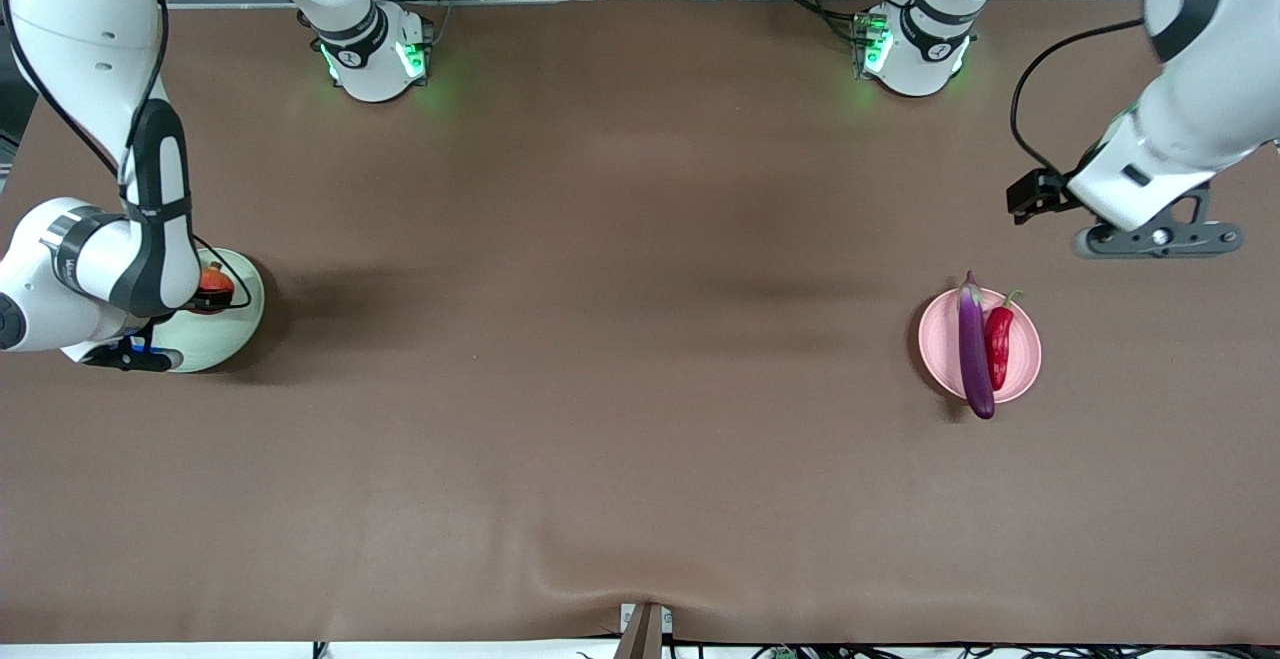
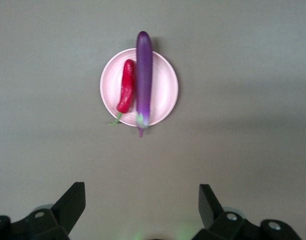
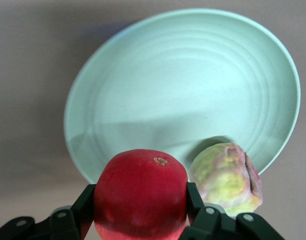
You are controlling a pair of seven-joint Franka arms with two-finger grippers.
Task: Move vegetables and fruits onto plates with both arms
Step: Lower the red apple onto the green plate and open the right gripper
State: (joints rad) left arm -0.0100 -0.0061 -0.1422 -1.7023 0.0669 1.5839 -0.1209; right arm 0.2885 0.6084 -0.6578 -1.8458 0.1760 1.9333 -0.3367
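Right wrist view shows the pomegranate (image 3: 141, 192), round, glossy red with a small brown calyx dimple, pinched between the fingers of the right gripper (image 3: 141, 220) above the pale green plate (image 3: 143, 90). Bumpy yellow-green fruit (image 3: 226, 178), blushed pink, rests on that plate's rim area, just beside the pomegranate. Front view places this plate at the right arm's end of the table, largely covered by the arm. Left gripper (image 2: 142, 205) hangs with fingers spread wide, holding nothing, over bare table near the pink plate (image 1: 1030, 359), at roughly one o'clock from it. Purple eggplant (image 1: 975, 347) and red chili pepper (image 1: 998, 344) lie side by side on the pink plate, touching; the eggplant's ends overhang the rim.
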